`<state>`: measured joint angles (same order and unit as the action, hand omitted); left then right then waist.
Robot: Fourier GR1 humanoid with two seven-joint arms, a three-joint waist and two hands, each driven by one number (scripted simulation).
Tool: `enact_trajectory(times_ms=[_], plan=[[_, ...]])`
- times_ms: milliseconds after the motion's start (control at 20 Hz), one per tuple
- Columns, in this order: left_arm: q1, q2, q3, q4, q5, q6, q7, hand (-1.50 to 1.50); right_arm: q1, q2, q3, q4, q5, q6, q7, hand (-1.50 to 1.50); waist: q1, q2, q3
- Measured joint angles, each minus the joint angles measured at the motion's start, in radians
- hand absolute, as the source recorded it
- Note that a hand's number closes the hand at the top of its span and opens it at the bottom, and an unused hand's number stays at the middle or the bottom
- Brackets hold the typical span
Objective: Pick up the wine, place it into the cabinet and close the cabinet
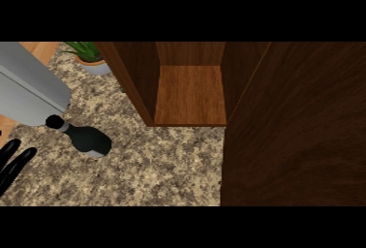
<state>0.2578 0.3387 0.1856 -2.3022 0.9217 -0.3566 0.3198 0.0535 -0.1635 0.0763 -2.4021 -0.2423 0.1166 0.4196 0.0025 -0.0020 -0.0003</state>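
The wine bottle (91, 140) is dark, with a black cap and a pale neck, and it stands on the speckled counter (157, 169) at the left. Right of it is the wooden cabinet (190, 94), open, with a bare shelf inside. Its wide dark door (293, 131) swings out toward me and fills the right side. My left hand (13, 164) shows at the left edge below the bottle, fingers straight and pointing up, not touching the bottle. My right hand is out of view.
A large grey rounded shape (28, 87) fills the upper left, just behind the bottle's cap. A potted green plant (89, 57) stands at the back, left of the cabinet's side wall (132, 82).
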Motion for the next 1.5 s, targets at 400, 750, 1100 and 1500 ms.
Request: enact_trajectory(times_ms=[400, 750, 1100, 1500], plan=[[-0.059, 0.040, 0.128, 0.015, 0.086, 0.033, 0.065, -1.50, -0.022, 0.013, 0.031, -0.015, 0.014, -0.035, 0.053, -1.50, -0.003, 0.000, 0.000], [-0.116, 0.053, 0.193, 0.107, 0.081, 0.011, 0.076, -1.50, -0.047, -0.004, -0.004, -0.021, 0.023, -0.036, 0.075, -1.50, -0.007, 0.000, 0.000], [-0.186, 0.085, 0.241, 0.287, 0.065, -0.059, 0.069, -1.50, -0.077, -0.014, -0.022, -0.026, 0.027, -0.036, 0.105, -1.50, -0.011, 0.001, 0.000], [-0.267, 0.100, 0.228, 0.492, 0.012, -0.133, 0.069, -1.50, -0.088, 0.001, -0.014, -0.024, 0.036, -0.039, 0.113, -1.50, -0.012, 0.001, 0.000]])
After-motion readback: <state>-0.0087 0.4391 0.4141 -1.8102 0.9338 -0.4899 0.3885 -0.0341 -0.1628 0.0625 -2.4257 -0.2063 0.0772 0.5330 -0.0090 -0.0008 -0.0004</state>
